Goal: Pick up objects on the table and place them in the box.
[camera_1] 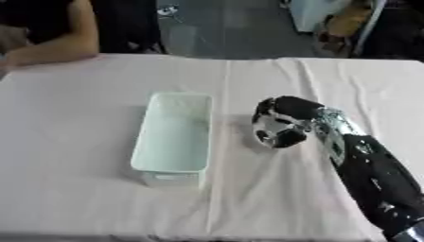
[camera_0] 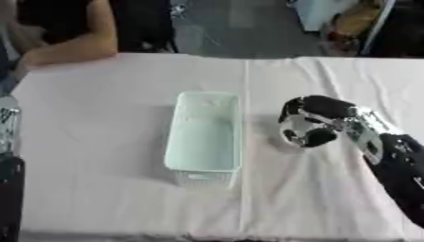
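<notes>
Fingers of right hand [camera_0: 308, 126] curled, pointing left, seemingly clasping something whitish, unidentifiable, just right of box [camera_0: 205, 137]. Best lifted clear above near rim, carried left, released low inside.

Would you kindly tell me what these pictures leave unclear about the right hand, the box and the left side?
- Right hand: curled fingers point left; anything beneath is hidden in both views.
- Box: looks empty, but its pale floor is blurred.
- Left arm: only a dark shape cut by the left eye view's edge; its hand is unseen.
- Table: no loose objects discernible.
</notes>
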Robot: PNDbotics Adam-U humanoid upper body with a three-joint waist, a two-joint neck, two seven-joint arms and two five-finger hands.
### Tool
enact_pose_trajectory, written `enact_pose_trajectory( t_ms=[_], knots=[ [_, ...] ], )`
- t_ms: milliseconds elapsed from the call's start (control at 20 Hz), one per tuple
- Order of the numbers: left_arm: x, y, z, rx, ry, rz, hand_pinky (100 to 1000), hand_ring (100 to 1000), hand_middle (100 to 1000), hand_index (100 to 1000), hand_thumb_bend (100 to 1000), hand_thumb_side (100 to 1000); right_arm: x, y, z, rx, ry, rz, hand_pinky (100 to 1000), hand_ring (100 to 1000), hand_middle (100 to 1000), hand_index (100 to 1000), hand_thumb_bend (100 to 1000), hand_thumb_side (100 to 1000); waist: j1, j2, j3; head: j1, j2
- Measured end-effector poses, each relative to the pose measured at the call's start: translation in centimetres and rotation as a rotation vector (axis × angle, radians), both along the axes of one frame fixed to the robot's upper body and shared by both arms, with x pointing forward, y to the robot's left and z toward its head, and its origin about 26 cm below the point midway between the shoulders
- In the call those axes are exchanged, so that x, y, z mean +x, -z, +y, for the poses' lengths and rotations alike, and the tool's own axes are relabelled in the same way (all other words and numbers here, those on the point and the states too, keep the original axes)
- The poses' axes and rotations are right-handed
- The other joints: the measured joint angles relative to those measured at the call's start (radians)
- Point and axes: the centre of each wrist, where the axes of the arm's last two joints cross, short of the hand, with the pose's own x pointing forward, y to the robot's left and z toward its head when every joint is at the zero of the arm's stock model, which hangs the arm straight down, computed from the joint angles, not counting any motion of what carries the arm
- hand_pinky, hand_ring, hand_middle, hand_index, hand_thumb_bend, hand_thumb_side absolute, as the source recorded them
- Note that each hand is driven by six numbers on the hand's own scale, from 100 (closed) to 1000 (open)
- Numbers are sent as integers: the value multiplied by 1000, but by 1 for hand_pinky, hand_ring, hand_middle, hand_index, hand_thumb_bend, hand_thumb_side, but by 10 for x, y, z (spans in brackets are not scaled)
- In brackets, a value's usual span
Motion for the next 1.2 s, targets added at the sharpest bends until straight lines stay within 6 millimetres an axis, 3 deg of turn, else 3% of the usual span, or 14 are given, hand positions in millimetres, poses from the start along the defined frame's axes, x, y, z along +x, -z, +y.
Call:
enact_pose_trajectory(
  t_ms=[100, 200, 400, 600, 850, 1200],
  knots=[
    [0, 0, 0, 0, 0, 0, 690, 752, 759, 795, 500, 732, -2, -2, 1, 33, 4, -16, 100, 177, 303, 340, 100, 100, 0, 1, 0, 0, 0],
    [0, 0, 0, 0, 0, 0, 691, 753, 759, 795, 499, 733, -3, -19, 5, 102, 5, -78, 100, 164, 301, 338, 100, 100, 1, 1, -1, 0, 0],
    [0, 0, 0, -1, -1, 0, 691, 752, 759, 795, 501, 731, -12, -76, 27, 277, -32, -264, 100, 238, 301, 334, 100, 100, 1, 2, -3, 0, 0],
    [0, 0, 0, -1, -1, -1, 690, 752, 759, 795, 504, 728, -32, -121, 47, 358, -95, -381, 100, 246, 303, 333, 100, 100, 1, 1, -4, -1, 0],
    [0, 0, 0, -2, -1, -2, 690, 752, 759, 795, 502, 729, -46, -136, 59, 365, -142, -400, 100, 248, 303, 332, 100, 100, 1, 1, -4, -2, 0],
    [0, 0, 0, -2, -1, -2, 691, 752, 759, 794, 501, 728, -48, -138, 62, 366, -157, -398, 100, 249, 305, 332, 100, 100, 1, 1, -3, -9, 0]
  ],
)
